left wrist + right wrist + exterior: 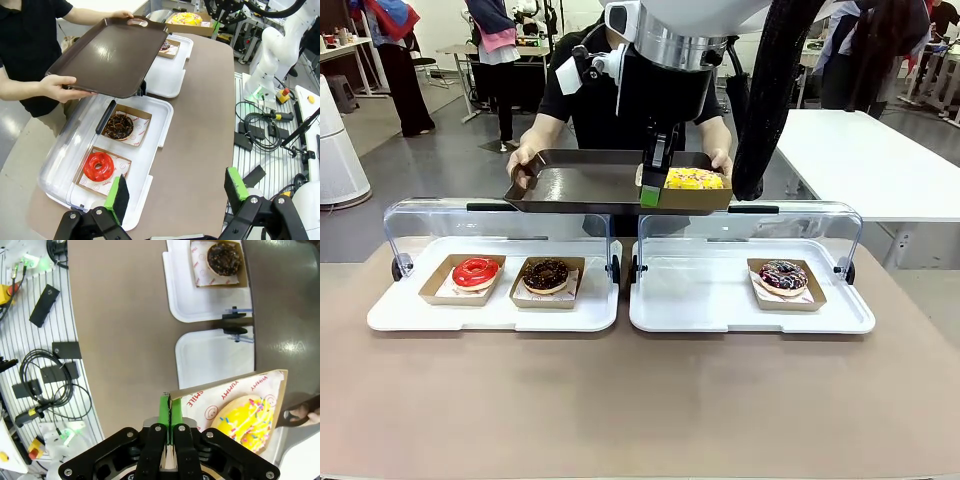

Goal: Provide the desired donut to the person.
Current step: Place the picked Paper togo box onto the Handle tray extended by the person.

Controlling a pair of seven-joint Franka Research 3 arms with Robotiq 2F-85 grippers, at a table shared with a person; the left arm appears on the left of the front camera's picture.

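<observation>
Four donuts are in view, and the one that matters, the yellow sprinkled donut, sits in its cardboard tray. The right tool pinches that tray by one side wall, clenched tight, at the near right corner of the brown serving tray that the person holds level with both hands. Whether the cardboard already rests on the serving tray I cannot tell. The sound way is to carry it further in over the raised rim, lower it until the base lies flat, and only then let go, since a pinch on one wall leaves the load hanging to one side. Room is tight: the raised clear lids of the white display trays stand just under the serving tray's near edge, and the person's hand grips the rim beside the drop spot. The left tool hangs released, well apart, above the worktop near the red donut.
</observation>
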